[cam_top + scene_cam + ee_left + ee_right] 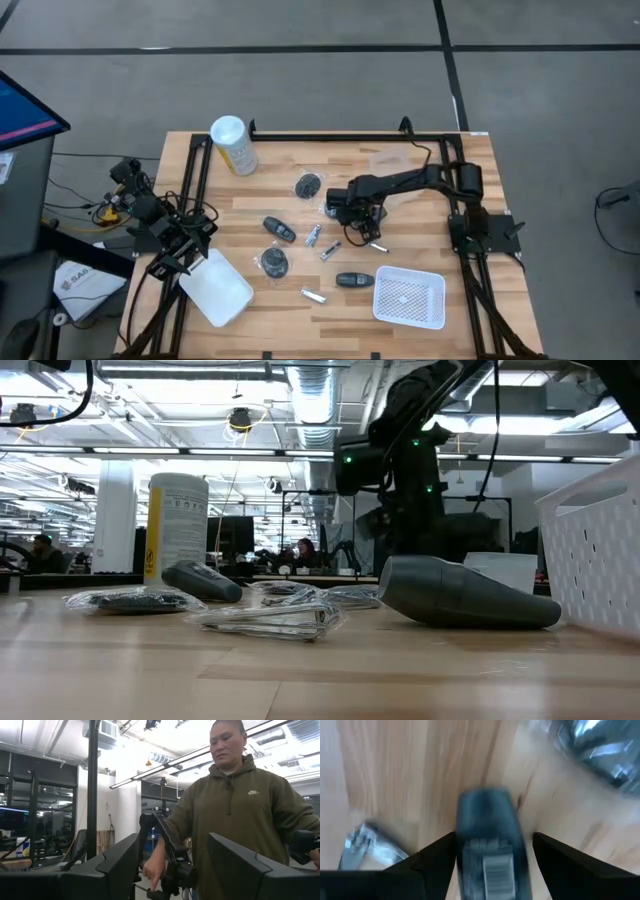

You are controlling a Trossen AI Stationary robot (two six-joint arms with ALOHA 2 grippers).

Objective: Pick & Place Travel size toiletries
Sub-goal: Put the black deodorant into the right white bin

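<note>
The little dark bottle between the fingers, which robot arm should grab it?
The right arm. Its gripper is open with the little dark bottle between its fingers, above the table. The left gripper is parked off the table's left edge, facing a person.

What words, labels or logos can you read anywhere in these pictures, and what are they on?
No words can be read.
Canister: printed lines, too small to read.
Dark capsule between the right gripper's fingers: label with a barcode, blurred.
Person's hoodie: a small swoosh logo, no letters.
Box beside the table: print too small.
</note>
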